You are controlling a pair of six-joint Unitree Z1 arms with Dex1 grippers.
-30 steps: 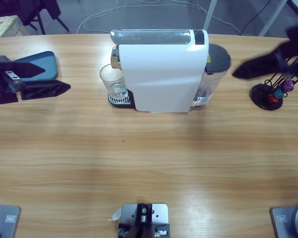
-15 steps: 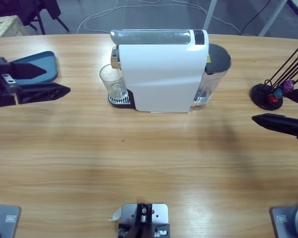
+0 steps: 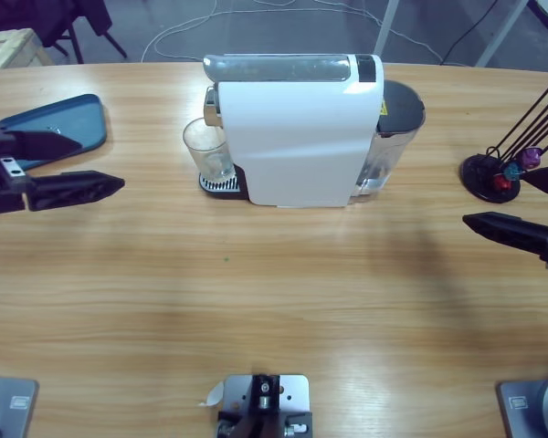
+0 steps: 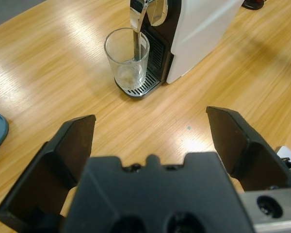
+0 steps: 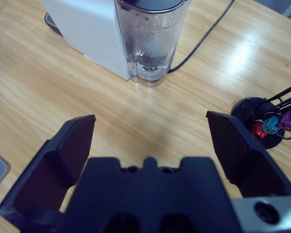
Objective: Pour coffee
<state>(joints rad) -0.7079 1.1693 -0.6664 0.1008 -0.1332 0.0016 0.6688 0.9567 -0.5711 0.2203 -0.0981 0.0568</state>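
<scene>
Coffee machine (image 3: pixel 297 128) top centre w/ glass (image 3: pixel 207 151) under spout; left gripper (image 3: pixel 78 167) & right gripper (image 3: pixel 504 203) both spread wide, empty

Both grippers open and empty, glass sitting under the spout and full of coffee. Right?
Not quite. The glass under the spout holds no coffee; the left wrist view shows it clear to the bottom. The left gripper and right gripper are indeed open and empty.
</scene>
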